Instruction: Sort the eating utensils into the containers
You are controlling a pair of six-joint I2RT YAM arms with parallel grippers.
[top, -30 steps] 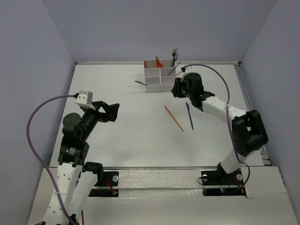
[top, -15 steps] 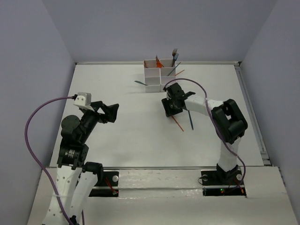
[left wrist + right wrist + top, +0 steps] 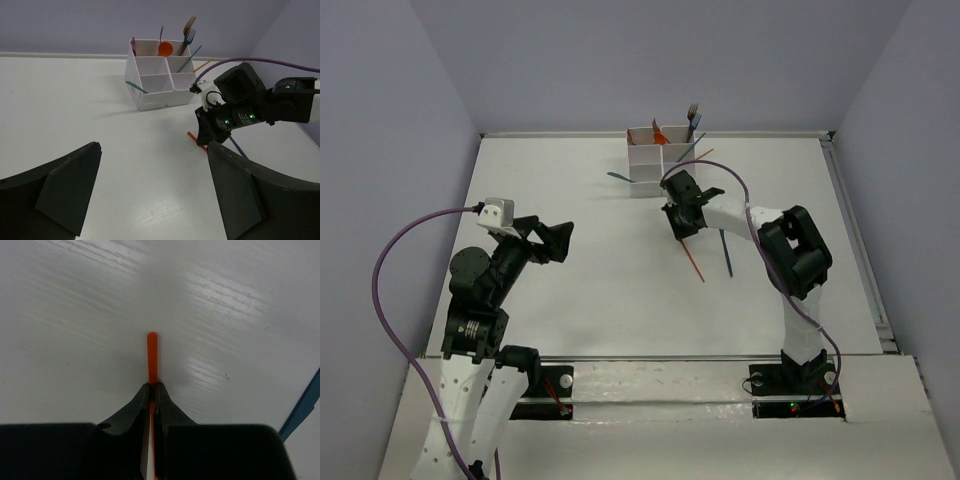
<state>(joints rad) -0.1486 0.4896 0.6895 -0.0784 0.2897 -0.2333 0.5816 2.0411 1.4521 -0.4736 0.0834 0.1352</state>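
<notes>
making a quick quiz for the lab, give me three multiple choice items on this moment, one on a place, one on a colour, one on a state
1. Where is the right gripper?
A) on the orange stick
B) inside a box
C) over the left arm's base

2. What colour is the knife beside the stick?
A) yellow
B) teal
C) pink

3. How is the left gripper?
A) shut on a fork
B) shut on a spoon
C) open, empty

Key:
1 A, its wrist view shows it pinching the stick.
2 B, a teal blade lies next to the stick.
3 C, its jaws stand wide apart with nothing between.
</notes>
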